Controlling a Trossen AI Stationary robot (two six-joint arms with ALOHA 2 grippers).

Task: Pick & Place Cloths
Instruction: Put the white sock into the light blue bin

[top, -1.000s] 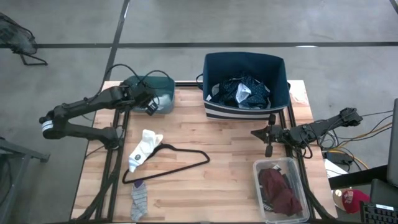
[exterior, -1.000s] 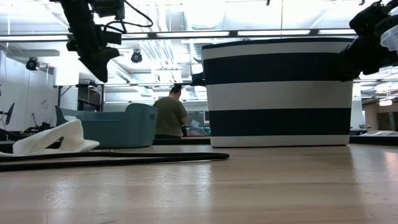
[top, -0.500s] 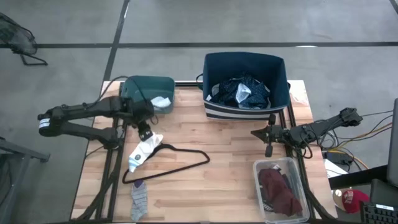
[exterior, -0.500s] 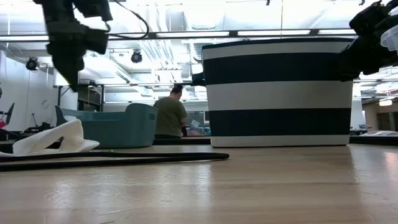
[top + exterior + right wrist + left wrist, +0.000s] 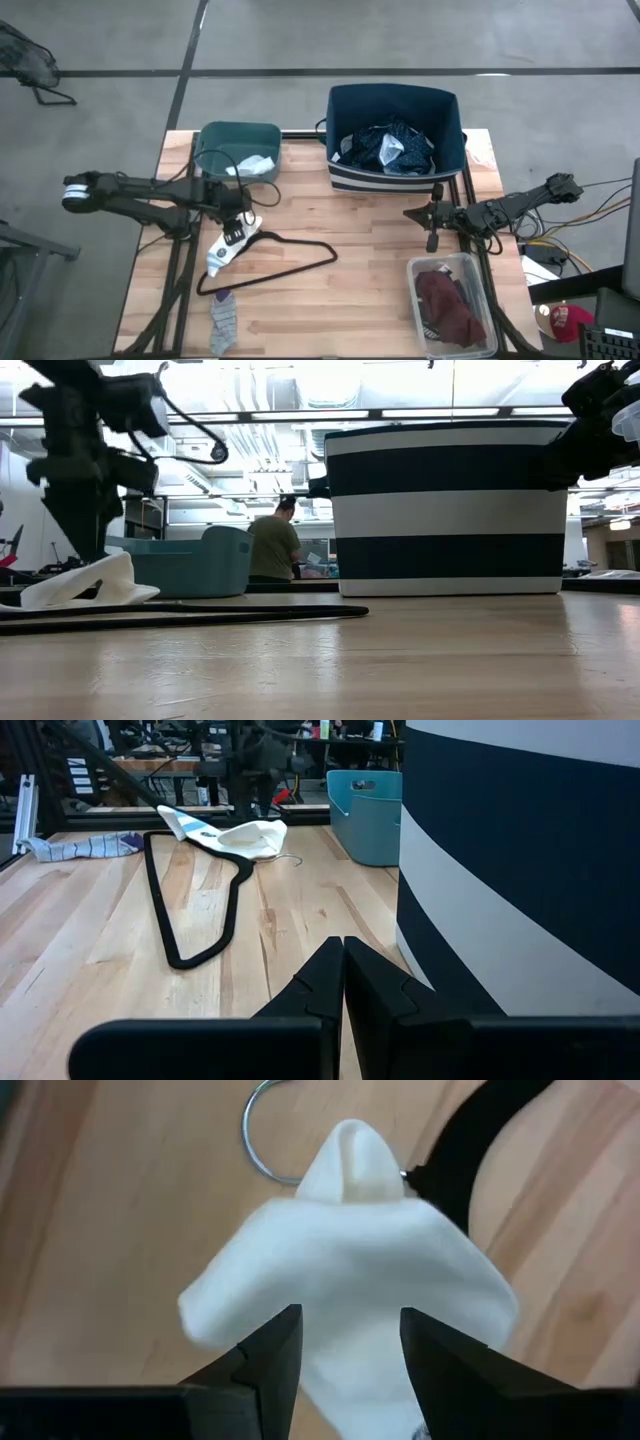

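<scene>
My left gripper (image 5: 238, 229) is open and points down over the upper end of a white sock (image 5: 226, 247). In the left wrist view its fingers (image 5: 270, 1350) stand on either side of the sock's bunched end (image 5: 350, 1260). The sock lies flat on the table, across the hook end of the thin black hanger (image 5: 285, 262). A small grey sock (image 5: 223, 322) lies by the near edge. My right gripper (image 5: 432, 232) is shut and waits at the table's right side, beside the striped basket (image 5: 395, 175). The basket holds the navy patterned top (image 5: 392, 148).
A teal bin (image 5: 215, 140) at the far left holds a white piece (image 5: 256, 163). A clear container (image 5: 470, 268) at the near right holds the maroon piece (image 5: 448, 308). Bare wood lies in the table's middle. A person (image 5: 272, 545) stands in the room beyond.
My left gripper has moved from above the teal bin toward the near edge and down. It now stands over the white sock. The sock, the hanger and the right arm have stayed put.
</scene>
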